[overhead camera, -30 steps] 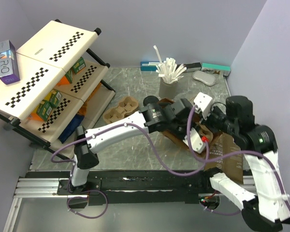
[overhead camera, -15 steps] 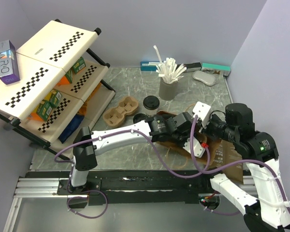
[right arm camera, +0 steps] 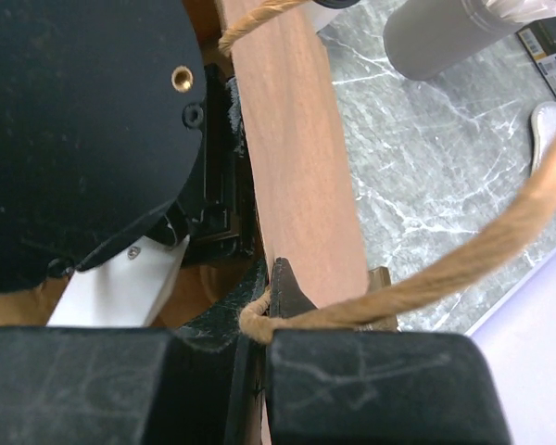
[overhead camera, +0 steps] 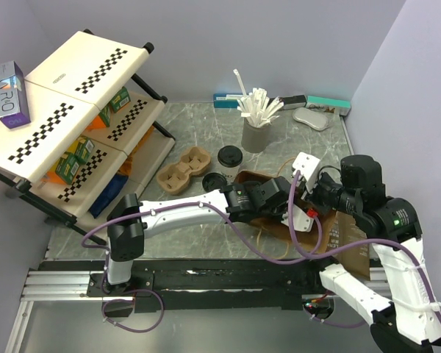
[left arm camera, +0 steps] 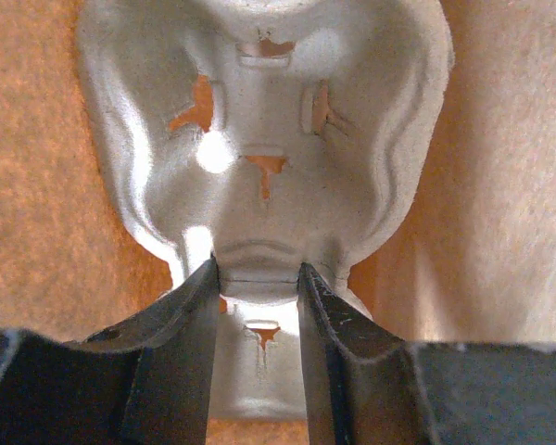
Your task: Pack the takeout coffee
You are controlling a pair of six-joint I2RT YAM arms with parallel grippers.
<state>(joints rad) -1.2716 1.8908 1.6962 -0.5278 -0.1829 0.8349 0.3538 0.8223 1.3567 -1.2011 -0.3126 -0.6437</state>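
Note:
The takeout coffee [overhead camera: 228, 157], a white cup with a black lid, stands on the marble behind the brown paper bag [overhead camera: 347, 246]. My left gripper [left arm camera: 258, 278] reaches deep inside the bag and is shut on the middle ridge of a pale pulp cup carrier [left arm camera: 259, 139]. Orange-brown bag walls [left arm camera: 500, 185] rise on both sides. From above, the bag hides those fingers. My right gripper [right arm camera: 267, 278] is shut on the bag's rim [right arm camera: 296, 139] and twine handle [right arm camera: 463, 264], and it holds the mouth open at the right [overhead camera: 312, 200].
A second pulp carrier [overhead camera: 184, 168] and a small black round thing [overhead camera: 213, 179] lie left of the bag. The grey cup of white sticks [overhead camera: 256, 132] stands behind. A checkered shelf rack [overhead camera: 73, 125] fills the left. Flat boxes [overhead camera: 327, 103] line the back edge.
The left arm has dropped and pushed deeper into the bag, which uncovers the lidded cup behind it. The right arm has shifted slightly down with the bag's rim.

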